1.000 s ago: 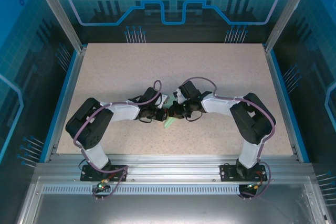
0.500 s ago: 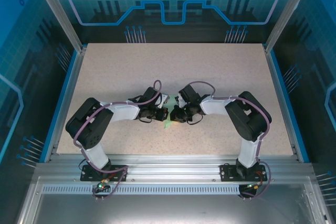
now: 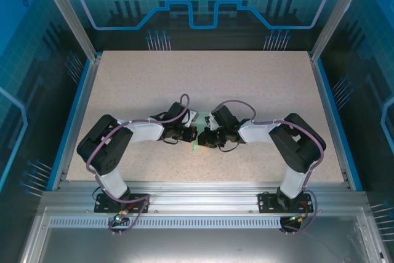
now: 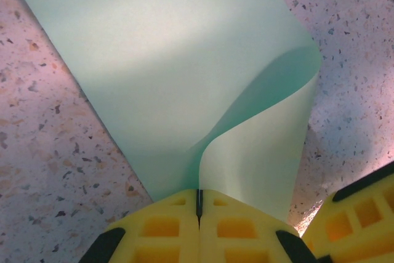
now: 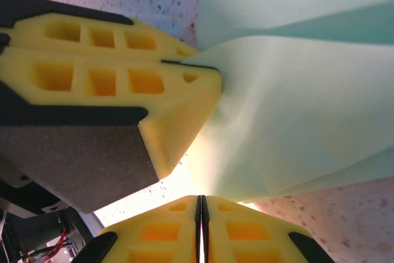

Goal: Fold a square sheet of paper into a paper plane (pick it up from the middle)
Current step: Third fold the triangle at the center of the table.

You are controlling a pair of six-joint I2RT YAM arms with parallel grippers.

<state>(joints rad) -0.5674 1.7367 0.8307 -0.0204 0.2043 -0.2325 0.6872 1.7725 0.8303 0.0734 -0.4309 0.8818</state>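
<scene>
Right wrist view: only the left gripper (image 5: 206, 69) pinches your pale mint-green paper square (image 5: 295, 103) (bowed); the right gripper is empty beside it.

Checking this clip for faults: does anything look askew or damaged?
The paper is not flat: one flap curls over in a loose, uncreased loop where the left gripper pinches it, jaws shut. No tears visible.

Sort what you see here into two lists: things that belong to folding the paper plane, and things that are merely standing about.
Belongs to the job:
square sheet of paper, curled up off the table
left gripper, shut on it
right gripper, empty beside it

Merely there:
speckled table
blue enclosure walls
aluminium frame
</scene>
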